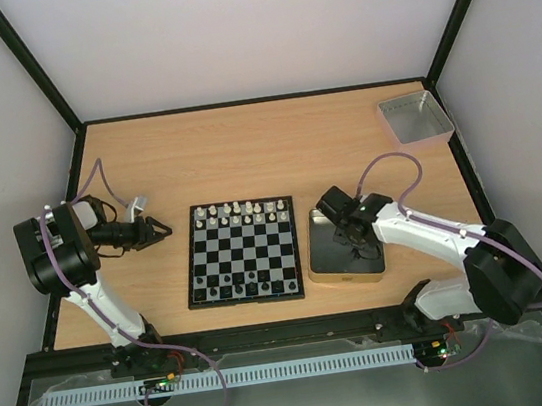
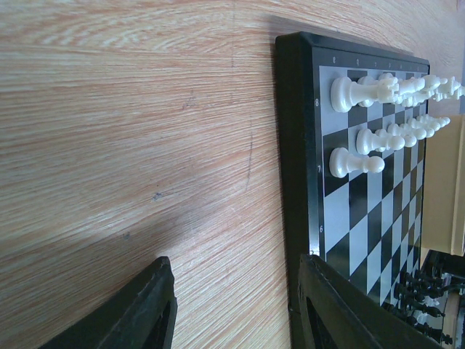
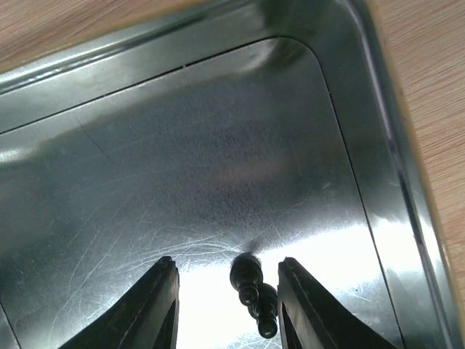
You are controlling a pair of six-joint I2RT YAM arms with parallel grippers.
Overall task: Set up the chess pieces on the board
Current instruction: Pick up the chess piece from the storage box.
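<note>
From above, my left claw [image 1: 161, 229] hangs over the wooden table [image 1: 243, 146] just left of the board [image 1: 243, 252], jaws partly open and holding nothing. White chess pieces [image 1: 242, 210] line the board's far rows and black ones [image 1: 245, 285] its near rows. My right claw [image 1: 354, 239] is down inside the gold-rimmed tin [image 1: 342, 279], which sits just right of the board. A grey tray [image 1: 416, 119] lies in the far right corner.

My left wrist camera shows my two fingers [image 2: 142, 316] apart over bare wood, with only table between them. The board's black border runs beside the right finger, and white pieces [image 2: 356, 163] stand on the squares beyond.

My right wrist camera looks at the tin's scratched metal floor. Two black pieces lie on it between my parted fingers [image 3: 149, 313]. There is a clear gap on their left, and one may be brushing the right finger, but I cannot tell. I have no grip on them.
</note>
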